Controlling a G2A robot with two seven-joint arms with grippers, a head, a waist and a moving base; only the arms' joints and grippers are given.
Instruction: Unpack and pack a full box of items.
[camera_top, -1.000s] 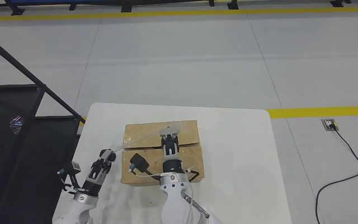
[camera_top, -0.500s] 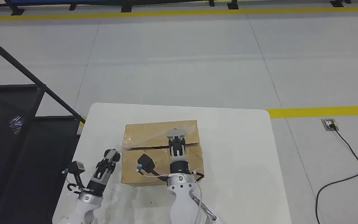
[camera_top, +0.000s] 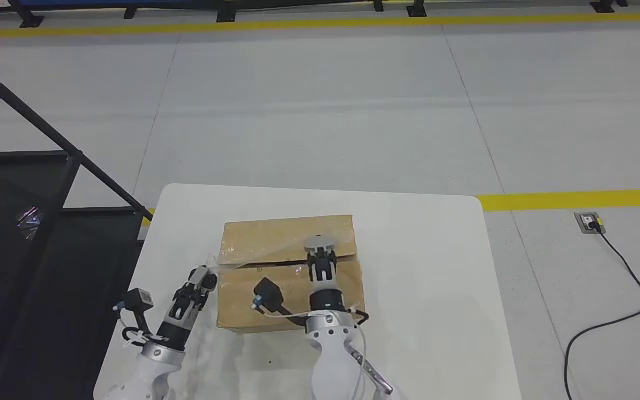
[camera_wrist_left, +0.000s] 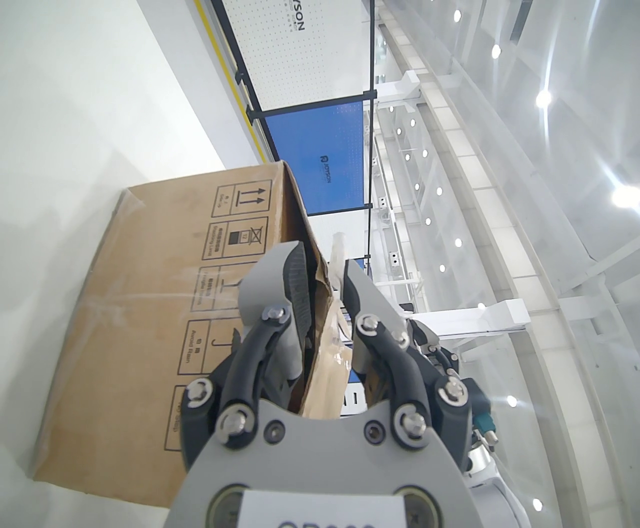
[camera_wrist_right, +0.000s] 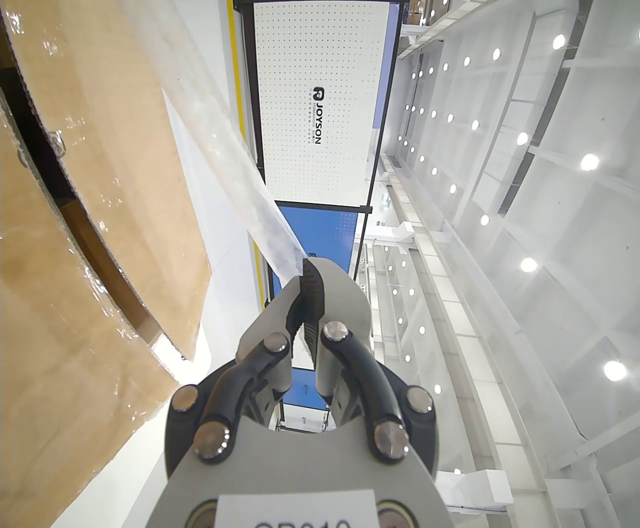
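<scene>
A brown cardboard box (camera_top: 270, 240) lies on the white table (camera_top: 430, 280), with a dark gap along the seam between its top flaps. My right gripper (camera_top: 320, 245) hovers over the seam near the box's middle. It is shut on a strip of clear tape (camera_wrist_right: 225, 155) that stretches from the gripper (camera_wrist_right: 306, 270) back to the box flap (camera_wrist_right: 100, 150). My left gripper (camera_top: 203, 277) is at the box's left end. In the left wrist view it (camera_wrist_left: 320, 272) is open, straddling the top edge of the box's printed side (camera_wrist_left: 150, 310).
A black metal frame (camera_top: 40, 250) stands beside the table's left edge. The table's right half and front strip are bare. A cable and socket (camera_top: 590, 222) lie on the floor to the far right.
My right gripper has slid to the right along the box's seam, drawing the tape with it. The left arm has shifted slightly towards the box's left end.
</scene>
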